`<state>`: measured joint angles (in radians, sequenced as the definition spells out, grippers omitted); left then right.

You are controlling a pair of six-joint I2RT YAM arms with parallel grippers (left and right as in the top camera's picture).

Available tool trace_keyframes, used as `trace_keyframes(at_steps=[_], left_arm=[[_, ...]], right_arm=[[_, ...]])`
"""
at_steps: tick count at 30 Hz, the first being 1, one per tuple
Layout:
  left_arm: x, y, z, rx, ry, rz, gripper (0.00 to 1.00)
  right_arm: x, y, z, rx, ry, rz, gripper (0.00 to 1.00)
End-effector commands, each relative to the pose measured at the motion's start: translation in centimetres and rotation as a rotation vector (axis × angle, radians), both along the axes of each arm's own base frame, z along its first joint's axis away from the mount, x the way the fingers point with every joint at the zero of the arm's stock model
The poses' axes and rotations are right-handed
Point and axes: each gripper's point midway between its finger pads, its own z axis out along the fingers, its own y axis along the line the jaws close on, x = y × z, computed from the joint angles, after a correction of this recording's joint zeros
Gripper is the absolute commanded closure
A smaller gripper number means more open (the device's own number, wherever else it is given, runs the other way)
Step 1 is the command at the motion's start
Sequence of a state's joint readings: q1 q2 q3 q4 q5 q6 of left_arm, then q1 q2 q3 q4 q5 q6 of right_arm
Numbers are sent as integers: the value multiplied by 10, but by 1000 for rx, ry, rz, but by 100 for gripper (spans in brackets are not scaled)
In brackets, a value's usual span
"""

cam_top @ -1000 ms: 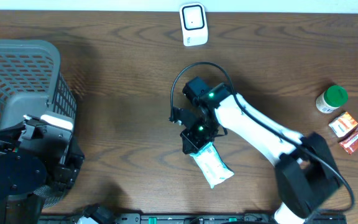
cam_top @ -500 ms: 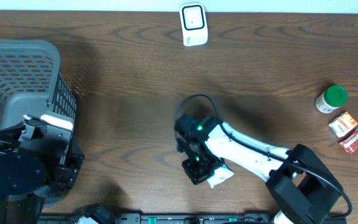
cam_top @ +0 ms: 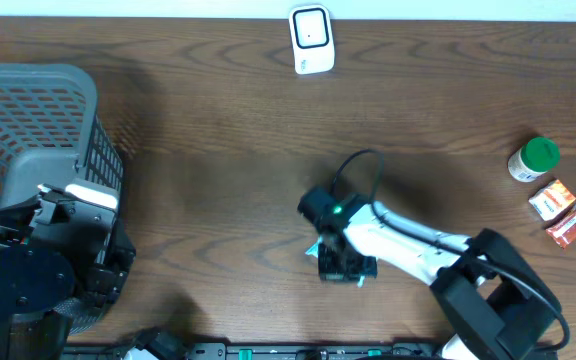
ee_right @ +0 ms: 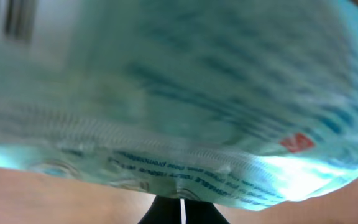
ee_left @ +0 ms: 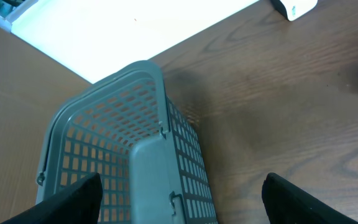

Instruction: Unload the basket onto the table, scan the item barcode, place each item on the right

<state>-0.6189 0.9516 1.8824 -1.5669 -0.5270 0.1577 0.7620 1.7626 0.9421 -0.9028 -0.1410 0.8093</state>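
Grasping the teal packet at near centre, the right gripper is clenched; the left gripper hangs released near the basket. Turn its barcode, possibly those blurred bars, squarely toward the far scanner.

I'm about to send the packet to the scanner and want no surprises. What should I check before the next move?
1. Grip: right hand shut on packet: ok.
2. View of scanner unobstructed: ok.
3. Packet close to scanner: not ok, well apart.
4. Barcode facing scanner: cannot tell, wrist view blurred.
5. Path: left hand open over basket, out of the way: ok.
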Motion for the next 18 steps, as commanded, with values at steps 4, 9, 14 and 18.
trace_keyframes(at_steps=[4,9,14,18], left_arm=[[-1,2,1,3,-8,6,18],[-1,2,1,3,-8,6,18],[-1,2,1,3,-8,5,18],[-1,2,1,3,-8,6,18]], right_arm=[[85,-15,0,24,-224,-86,99],[122,-5,23,100,-303,-22,99],[103,19,52,242,-172,69,67],[96,21,67,322,-116,87,1]])
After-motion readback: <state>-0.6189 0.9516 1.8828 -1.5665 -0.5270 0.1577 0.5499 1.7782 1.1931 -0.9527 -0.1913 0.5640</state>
